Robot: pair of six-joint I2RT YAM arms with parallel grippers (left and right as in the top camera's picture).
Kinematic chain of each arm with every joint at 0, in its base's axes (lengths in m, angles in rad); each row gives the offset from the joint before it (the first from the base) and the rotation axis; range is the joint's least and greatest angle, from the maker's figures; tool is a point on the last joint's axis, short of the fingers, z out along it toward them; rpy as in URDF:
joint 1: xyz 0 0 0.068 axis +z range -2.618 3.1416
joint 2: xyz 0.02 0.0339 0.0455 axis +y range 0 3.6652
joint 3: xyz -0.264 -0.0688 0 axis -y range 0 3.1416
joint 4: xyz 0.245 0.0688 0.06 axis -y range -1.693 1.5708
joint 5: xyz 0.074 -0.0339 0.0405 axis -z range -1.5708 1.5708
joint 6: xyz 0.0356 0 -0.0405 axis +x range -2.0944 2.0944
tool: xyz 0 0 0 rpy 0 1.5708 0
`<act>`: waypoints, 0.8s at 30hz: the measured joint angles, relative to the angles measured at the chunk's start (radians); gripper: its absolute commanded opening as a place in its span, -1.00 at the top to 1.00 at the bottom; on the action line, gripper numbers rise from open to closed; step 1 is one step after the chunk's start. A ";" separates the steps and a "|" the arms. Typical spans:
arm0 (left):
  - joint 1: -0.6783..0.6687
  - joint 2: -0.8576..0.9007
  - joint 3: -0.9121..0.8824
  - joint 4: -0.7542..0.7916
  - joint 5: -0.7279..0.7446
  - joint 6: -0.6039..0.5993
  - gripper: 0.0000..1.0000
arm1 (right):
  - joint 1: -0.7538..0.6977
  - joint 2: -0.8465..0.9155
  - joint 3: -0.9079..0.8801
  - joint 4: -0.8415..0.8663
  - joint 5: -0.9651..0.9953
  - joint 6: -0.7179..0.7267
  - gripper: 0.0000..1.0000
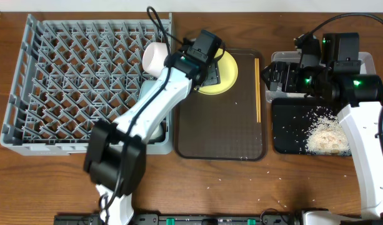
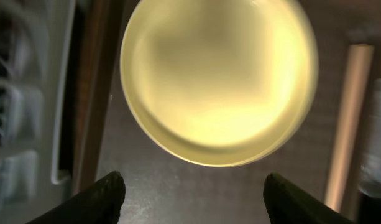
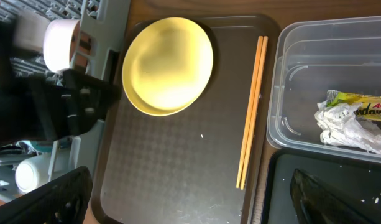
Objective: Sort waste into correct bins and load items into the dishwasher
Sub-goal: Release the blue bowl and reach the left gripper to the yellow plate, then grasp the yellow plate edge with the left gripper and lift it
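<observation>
Watching the left gripper, I am seeing its jaws standing wide apart and holding nothing. It is hanging over the near edge of the yellow plate, and I cannot tell whether its fingertips are touching anything. The right gripper is also gaping fully open and empty, hovering above the seam between the brown tray and the black tray.

I am counting one plate, sitting at the far left corner of the brown tray, just beside the dish rack. Two chopsticks are lying together along the tray's right edge, well apart from the plate. One yellow wrapper and one crumpled white tissue are resting inside the clear container, which is sitting just beyond the black tray. One heap of rice crumbs is lying in the black tray, with a few stray grains scattered on the surface nearby.

I am making out one white bowl lying in the rack's far right corner, close to the left arm. The right wrist view is showing a second pale vessel lower in the rack, too hidden to name.
</observation>
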 measured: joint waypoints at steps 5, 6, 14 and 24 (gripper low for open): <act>0.016 0.108 0.000 -0.002 0.010 -0.127 -0.24 | 0.000 0.000 0.000 0.000 0.000 0.000 -0.98; 0.016 0.122 0.000 0.000 0.012 -0.147 -0.24 | 0.000 0.000 0.000 0.000 0.000 0.000 -0.98; 0.018 0.205 0.000 0.065 0.023 -0.288 -0.16 | 0.000 0.000 0.000 0.000 0.000 0.000 -0.99; 0.018 0.233 0.008 0.084 0.025 -0.368 0.63 | 0.000 0.000 0.000 0.000 0.000 0.000 -0.99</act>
